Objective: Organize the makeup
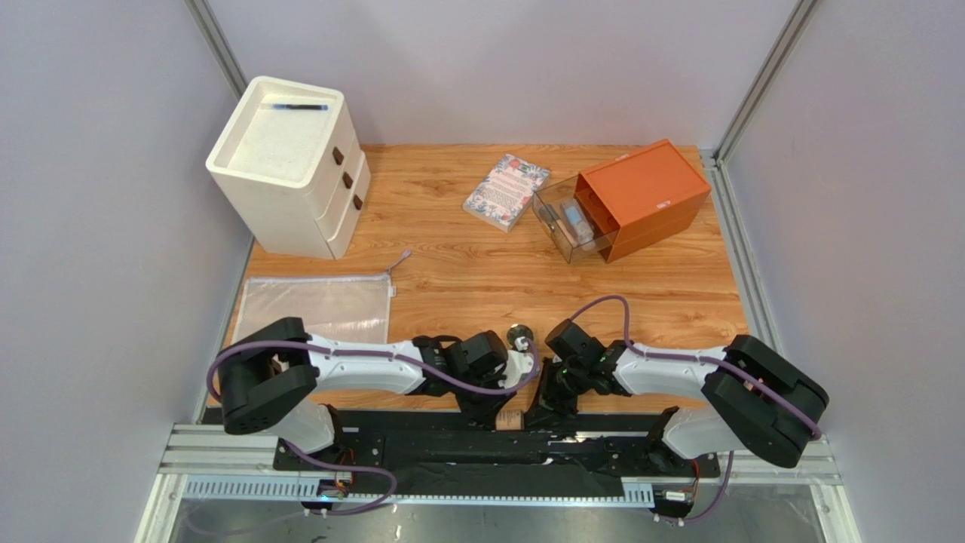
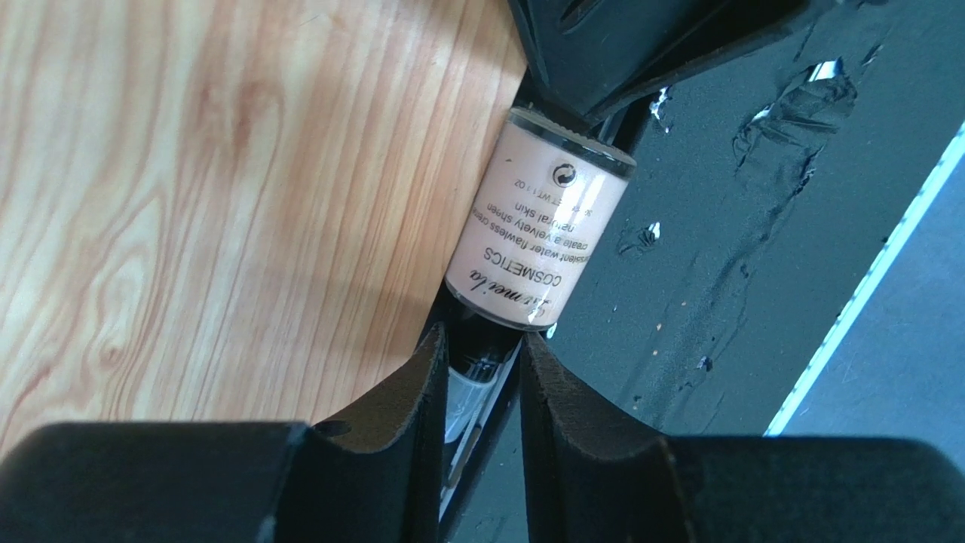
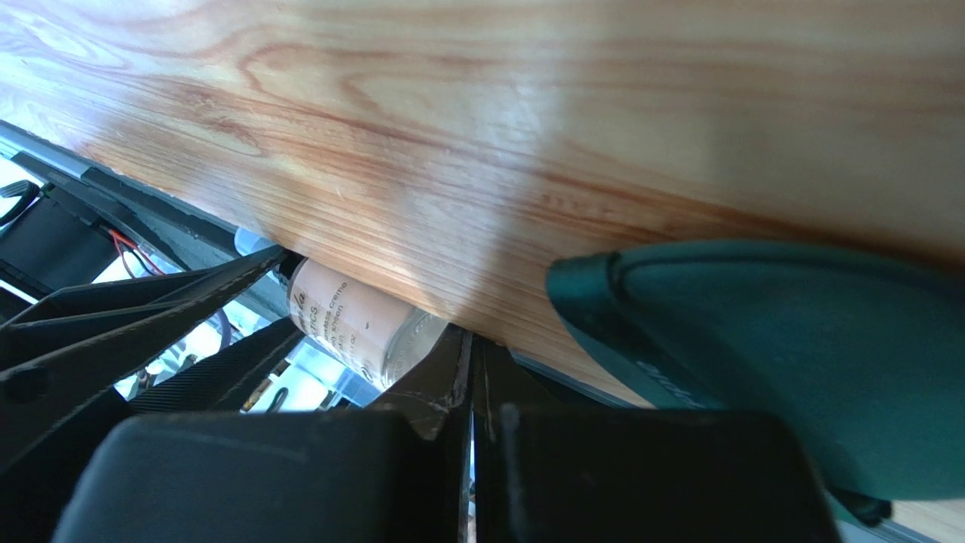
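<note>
A squat pinkish cylindrical tube [image 2: 541, 221] with a printed paper-smooth label lies on its side at the desk's 6 o'clock edge, straddling the seam where the glossy wood-grain desk [image 2: 227, 192] meets the matte black base plate [image 2: 725, 226]. The left claw [image 2: 481, 339] is clamped on the tube's glossy dark cap [image 2: 481, 368], one ribbed black finger on each side of it. The right claw [image 3: 470, 339] is pressed together with nothing between its fingers, low over the wood just beside the tube. A flat dark-green disc [image 3: 770, 362] with a rounded matte rim lies at that claw's 3 o'clock.

Farther back, an orange rectangular box [image 1: 646, 192] with a clear plastic drawer [image 1: 566, 221] pulled out stands at 1 o'clock. A white three-drawer cabinet [image 1: 289, 164] stands at 10 o'clock, and a translucent mesh zip pouch [image 1: 312, 306] lies flat at 8 o'clock.
</note>
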### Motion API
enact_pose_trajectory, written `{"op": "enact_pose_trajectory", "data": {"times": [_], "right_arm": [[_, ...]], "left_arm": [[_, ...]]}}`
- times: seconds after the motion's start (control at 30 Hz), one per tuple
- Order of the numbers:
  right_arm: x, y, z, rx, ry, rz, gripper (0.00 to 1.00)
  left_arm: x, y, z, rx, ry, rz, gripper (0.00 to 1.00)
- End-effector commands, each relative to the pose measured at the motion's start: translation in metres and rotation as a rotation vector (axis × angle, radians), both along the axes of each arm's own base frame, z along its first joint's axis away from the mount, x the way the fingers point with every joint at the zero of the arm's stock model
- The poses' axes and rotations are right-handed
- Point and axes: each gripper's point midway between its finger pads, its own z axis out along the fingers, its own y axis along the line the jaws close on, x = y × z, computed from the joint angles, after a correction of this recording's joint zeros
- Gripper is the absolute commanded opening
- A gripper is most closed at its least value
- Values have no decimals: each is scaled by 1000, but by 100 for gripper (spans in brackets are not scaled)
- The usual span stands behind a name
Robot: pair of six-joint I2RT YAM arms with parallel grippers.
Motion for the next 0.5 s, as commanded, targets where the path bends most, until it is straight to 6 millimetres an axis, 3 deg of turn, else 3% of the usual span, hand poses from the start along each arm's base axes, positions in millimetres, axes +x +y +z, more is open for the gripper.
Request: {"op": "enact_pose_trajectory", "data": {"times": [0.0, 0.47], "right_arm": [[8, 3, 1, 23, -15, -32, 0], [9, 10, 0, 47, -1, -2, 0]], "left_arm": [[-27, -15, -3, 27, 83, -123, 31], [-47, -19, -20, 74, 177, -136, 31]]}}
